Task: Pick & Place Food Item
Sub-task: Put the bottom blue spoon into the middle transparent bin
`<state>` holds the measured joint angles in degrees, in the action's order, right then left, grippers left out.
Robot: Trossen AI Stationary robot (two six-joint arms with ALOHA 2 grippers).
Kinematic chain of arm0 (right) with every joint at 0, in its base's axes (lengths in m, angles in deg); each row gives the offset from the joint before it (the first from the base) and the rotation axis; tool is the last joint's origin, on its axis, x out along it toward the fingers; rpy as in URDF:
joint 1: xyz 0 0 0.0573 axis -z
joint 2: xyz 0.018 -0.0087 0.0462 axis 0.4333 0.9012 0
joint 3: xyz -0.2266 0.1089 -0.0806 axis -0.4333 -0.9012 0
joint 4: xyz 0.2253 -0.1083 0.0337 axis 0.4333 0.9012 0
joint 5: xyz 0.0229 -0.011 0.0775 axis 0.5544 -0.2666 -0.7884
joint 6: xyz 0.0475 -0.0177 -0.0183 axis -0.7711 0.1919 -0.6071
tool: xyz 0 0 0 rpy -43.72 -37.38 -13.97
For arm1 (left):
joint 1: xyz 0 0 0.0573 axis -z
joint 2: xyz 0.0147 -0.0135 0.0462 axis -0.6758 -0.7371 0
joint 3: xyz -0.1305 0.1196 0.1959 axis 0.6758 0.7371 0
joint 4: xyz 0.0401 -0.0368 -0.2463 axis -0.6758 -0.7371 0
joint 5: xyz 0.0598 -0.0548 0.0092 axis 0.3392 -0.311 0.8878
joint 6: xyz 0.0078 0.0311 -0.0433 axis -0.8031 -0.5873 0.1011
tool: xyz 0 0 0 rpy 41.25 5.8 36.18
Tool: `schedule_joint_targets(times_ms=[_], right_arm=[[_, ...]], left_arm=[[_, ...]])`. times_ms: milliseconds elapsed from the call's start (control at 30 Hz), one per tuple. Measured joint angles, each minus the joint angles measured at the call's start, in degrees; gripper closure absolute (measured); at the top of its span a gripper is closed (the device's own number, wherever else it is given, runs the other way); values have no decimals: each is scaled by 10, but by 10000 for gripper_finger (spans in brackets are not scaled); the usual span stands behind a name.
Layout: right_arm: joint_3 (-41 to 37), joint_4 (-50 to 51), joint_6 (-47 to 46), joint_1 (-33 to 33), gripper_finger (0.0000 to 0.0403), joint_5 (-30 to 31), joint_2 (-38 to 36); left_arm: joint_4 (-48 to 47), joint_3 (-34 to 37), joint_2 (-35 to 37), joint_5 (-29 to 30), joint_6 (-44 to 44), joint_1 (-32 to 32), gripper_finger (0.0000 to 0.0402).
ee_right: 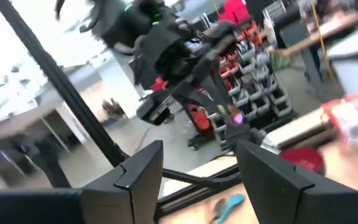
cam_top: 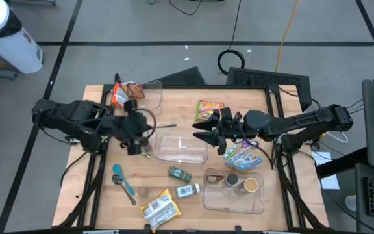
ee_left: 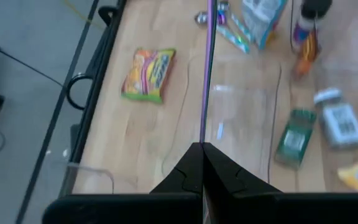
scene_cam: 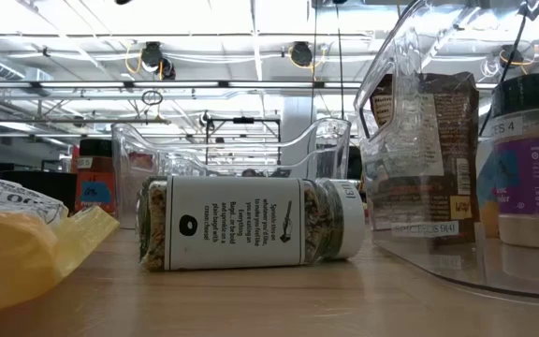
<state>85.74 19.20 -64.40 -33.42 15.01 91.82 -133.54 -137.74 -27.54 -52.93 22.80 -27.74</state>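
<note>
Left pincer (cam_top: 149, 130) shut on thin purple rod (ee_left: 207, 68) — pointing toward right pincer (cam_top: 202, 128), parted, empty.

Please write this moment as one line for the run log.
left gripper: shut on thin rod, over clear tray | right gripper: open, empty, above tray | noodle packet: on table

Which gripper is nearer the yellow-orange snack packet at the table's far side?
Right. The right gripper is open just beside the yellow-orange snack packet, on its near side. The left gripper, shut on a thin purple-handled utensil, sits farther off, across the clear tray.
</note>
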Motion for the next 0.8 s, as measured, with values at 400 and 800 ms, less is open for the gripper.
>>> schedule_joint_targets(times_ms=[400,800], right_arm=[[0,86,243,9,206,-22,-34],[0,287,260,90,206,-86,-110]], left_arm=[[79,0,-86,-157,-16,-109,401],[207,0,-138,-199,96,-128,401]])
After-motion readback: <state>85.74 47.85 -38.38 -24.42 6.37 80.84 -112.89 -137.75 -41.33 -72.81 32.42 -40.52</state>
